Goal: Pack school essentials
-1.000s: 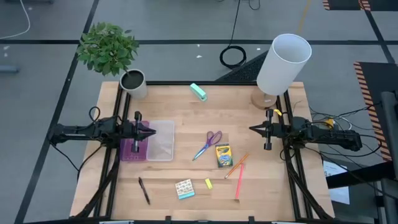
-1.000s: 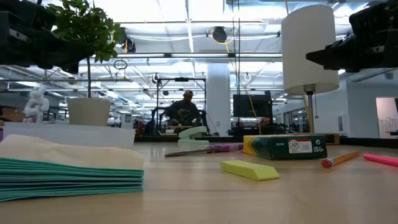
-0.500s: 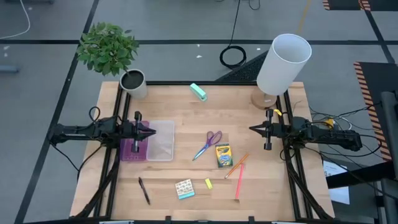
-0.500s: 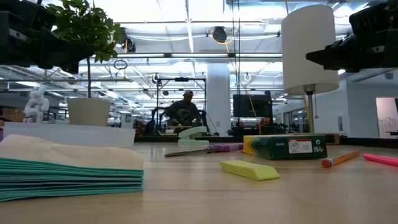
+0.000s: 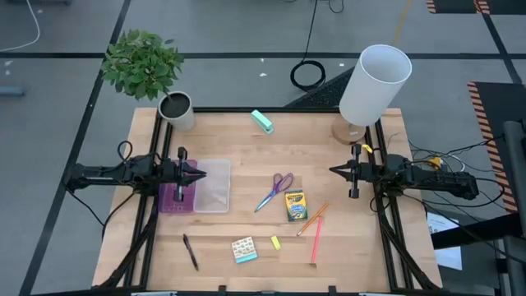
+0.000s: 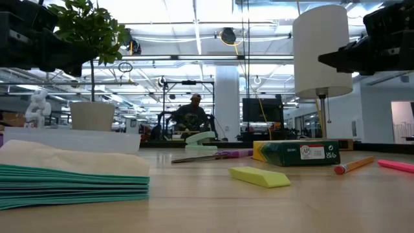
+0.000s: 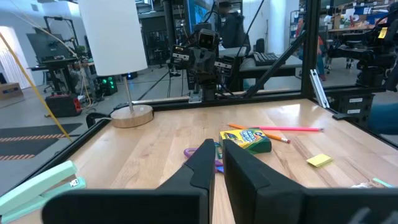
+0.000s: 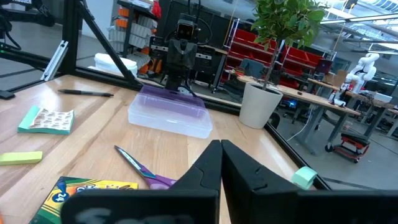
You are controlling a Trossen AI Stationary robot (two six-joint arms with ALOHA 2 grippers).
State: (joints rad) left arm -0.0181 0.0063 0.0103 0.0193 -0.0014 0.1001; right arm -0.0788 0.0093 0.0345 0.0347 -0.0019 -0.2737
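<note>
The school essentials lie flat on the wooden table: purple-handled scissors [image 5: 274,191], a yellow-green crayon box [image 5: 295,205], an orange pencil [image 5: 311,219], a pink pencil [image 5: 316,238], a small yellow piece [image 5: 275,242], a patterned square pad [image 5: 243,249] and a black pen [image 5: 190,251]. My left gripper [image 5: 200,173] hangs shut above the purple-and-clear case [image 5: 205,187] at the table's left. My right gripper [image 5: 334,171] hangs shut at the table's right, above bare wood, right of the scissors. Neither holds anything.
A teal stapler [image 5: 262,121] lies near the far edge. A white lamp [image 5: 371,86] stands at the far right corner. A potted plant [image 5: 144,62] stands at the far left corner. A person [image 6: 194,115] sits in the room behind.
</note>
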